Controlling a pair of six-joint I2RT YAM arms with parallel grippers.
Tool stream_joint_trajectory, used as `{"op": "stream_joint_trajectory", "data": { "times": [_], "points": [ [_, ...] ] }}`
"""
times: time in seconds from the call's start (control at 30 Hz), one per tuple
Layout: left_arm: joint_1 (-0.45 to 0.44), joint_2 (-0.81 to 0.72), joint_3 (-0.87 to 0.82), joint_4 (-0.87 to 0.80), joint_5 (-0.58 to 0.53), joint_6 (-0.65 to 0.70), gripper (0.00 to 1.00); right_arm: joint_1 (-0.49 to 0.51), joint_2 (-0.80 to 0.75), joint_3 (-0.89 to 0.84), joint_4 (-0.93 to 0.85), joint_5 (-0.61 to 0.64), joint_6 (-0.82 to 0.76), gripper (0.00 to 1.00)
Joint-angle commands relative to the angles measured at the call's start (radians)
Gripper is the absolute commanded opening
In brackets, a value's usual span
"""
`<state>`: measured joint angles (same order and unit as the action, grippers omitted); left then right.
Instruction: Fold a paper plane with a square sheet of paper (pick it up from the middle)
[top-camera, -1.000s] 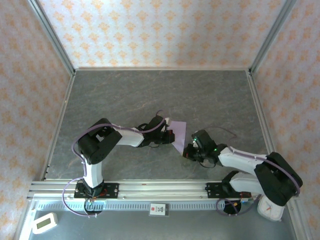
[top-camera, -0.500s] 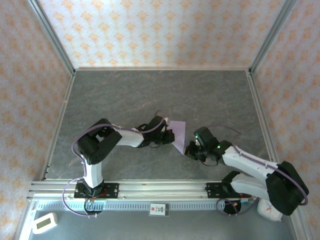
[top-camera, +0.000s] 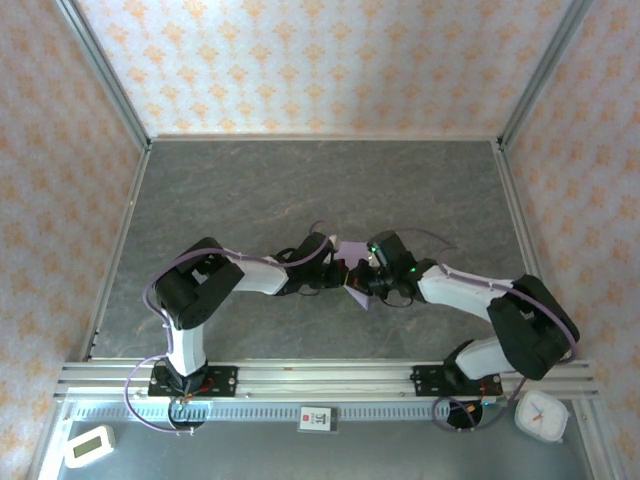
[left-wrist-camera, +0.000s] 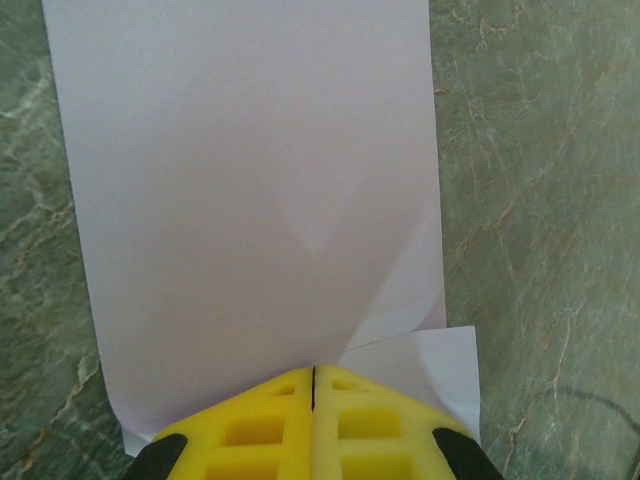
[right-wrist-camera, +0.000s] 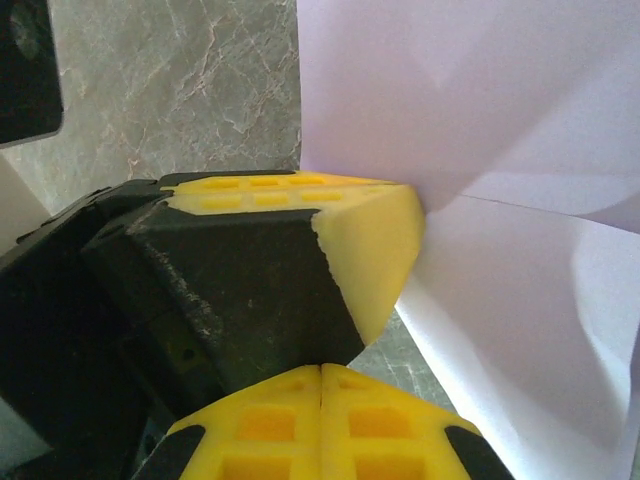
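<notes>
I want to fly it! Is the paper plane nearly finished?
Not yet. Done: the lavender paper already shows overlapping folded layers. In hand: the left gripper, shut, is at its edge, apparently pressing a fold; the right gripper, also shut, is raised beside it. Left: it looks like a wide folded sheet, not a slim dart, so more folds are needed.

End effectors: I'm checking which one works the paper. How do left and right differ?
The left end effector reaches in from the left, the right end effector from the right. The left one's tips sit on the paper; the right one's point at the left one's side, beside the paper. Both are shut, with yellow fingers.
</notes>
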<state>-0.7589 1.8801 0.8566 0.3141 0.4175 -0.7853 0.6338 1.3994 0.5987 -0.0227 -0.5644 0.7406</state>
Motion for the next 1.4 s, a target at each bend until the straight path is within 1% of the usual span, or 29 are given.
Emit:
{"op": "stream_joint_trajectory", "data": {
  "times": [0.0,0.13,0.23,0.5,0.63,0.67,0.8,0.93,1.0,1.17,1.37],
  "points": [
    [0.004,0.095,-0.038,-0.187,-0.104,0.000,0.00,-0.004,0.047,-0.081,0.067,0.014,0.007,0.00],
    [0.005,0.096,-0.047,-0.188,-0.104,0.001,0.00,-0.038,0.047,-0.169,0.083,0.032,-0.001,0.00],
    [0.004,0.099,-0.047,-0.187,-0.102,-0.002,0.00,-0.045,0.040,-0.216,0.080,0.034,-0.007,0.00],
    [0.007,0.092,-0.026,-0.202,-0.098,0.007,0.00,-0.051,0.000,-0.275,0.042,0.059,0.004,0.00],
    [0.013,0.035,0.017,-0.230,-0.093,0.032,0.00,-0.052,0.015,-0.284,0.037,0.060,0.008,0.00],
    [0.016,-0.008,0.025,-0.230,-0.086,0.032,0.00,-0.052,0.019,-0.284,0.033,0.062,0.007,0.00],
    [0.017,-0.098,0.066,-0.244,-0.047,0.027,0.00,-0.052,0.015,-0.291,0.026,0.071,0.009,0.00],
    [0.000,-0.142,0.053,-0.199,0.009,-0.024,0.00,-0.052,0.011,-0.300,0.023,0.072,0.010,0.00],
    [-0.018,-0.147,0.040,-0.162,0.018,-0.049,0.00,-0.052,0.013,-0.302,0.023,0.073,0.010,0.00],
    [-0.061,-0.105,0.036,-0.078,0.035,-0.095,0.00,-0.052,0.027,-0.307,0.024,0.073,0.011,0.00],
    [-0.081,-0.060,0.009,-0.013,0.033,-0.142,0.00,-0.051,0.029,-0.303,0.013,0.076,0.013,0.00]
  ]
}}
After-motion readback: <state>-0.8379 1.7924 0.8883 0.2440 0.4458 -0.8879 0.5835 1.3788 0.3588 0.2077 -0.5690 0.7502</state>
